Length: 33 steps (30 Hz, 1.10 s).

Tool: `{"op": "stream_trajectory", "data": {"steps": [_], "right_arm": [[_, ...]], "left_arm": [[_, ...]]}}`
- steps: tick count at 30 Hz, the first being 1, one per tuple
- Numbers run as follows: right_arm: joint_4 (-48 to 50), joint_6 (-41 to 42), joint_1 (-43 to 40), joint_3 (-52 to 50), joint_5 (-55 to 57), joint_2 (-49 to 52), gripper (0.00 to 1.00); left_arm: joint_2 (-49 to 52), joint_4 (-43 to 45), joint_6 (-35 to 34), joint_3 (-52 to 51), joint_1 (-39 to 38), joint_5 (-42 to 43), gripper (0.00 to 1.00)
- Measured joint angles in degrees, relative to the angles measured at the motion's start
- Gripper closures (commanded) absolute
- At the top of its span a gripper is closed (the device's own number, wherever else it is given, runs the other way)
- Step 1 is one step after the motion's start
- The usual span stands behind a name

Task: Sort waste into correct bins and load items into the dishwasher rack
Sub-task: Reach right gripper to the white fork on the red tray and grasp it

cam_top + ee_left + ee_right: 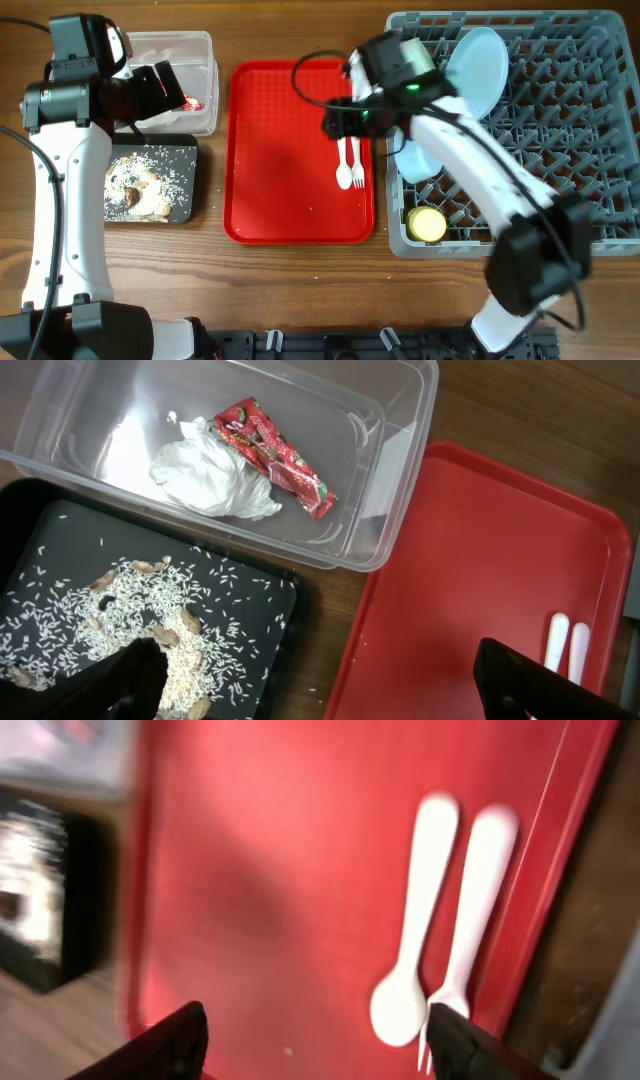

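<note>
A wooden tabletop (pixel 290 270) is carrying everything in the overhead view, with the red serving tray (pixel 290 150) lying at its centre. Left of that tray, the clear tub (pixel 205 50) and the black tray (pixel 188 160) of rice crumbs (pixel 150 185) are sitting side by side. Right of it, the dishwasher rack (pixel 600 100) is holding the blue plate (pixel 478 65) on edge, the blue bowl (pixel 420 165) and the yellow cup (pixel 427 224). The spoon (pixel 343 168) and fork (pixel 357 168) are lying together by the tray's right rim, under the right gripper (pixel 338 122). The left gripper (pixel 170 88) is hovering over the tub.

The left wrist camera is showing the red wrapper (pixel 275 455) resting on the crumpled napkin (pixel 215 480) inside the tub. The left gripper's fingers (pixel 130 680) are standing wide apart, holding nothing.

The right wrist picture is blurring, yet the spoon is apparently lying left of the fork, both parallel to the tray's right rim. The right gripper's fingers (pixel 170 1045) are spread apart and empty above the tray.
</note>
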Motion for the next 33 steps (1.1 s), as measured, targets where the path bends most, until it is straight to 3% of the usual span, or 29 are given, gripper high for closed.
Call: {"op": "stream_trajectory", "data": {"steps": [6, 17, 33], "right_arm": [[-3.54, 4.39, 1.7, -0.22, 4.68, 5.51, 0.44], [-4.63, 9.03, 3.63, -0.33, 15.19, 5.88, 0.59], [-2.97, 7.89, 3.61, -0.92, 17.99, 11.39, 0.6]], "left_arm": [[0.0, 0.0, 0.0, 0.0, 0.02, 0.0, 0.0], [-0.02, 0.0, 0.0, 0.0, 0.02, 0.0, 0.0], [0.0, 0.0, 0.0, 0.0, 0.02, 0.0, 0.0]]}}
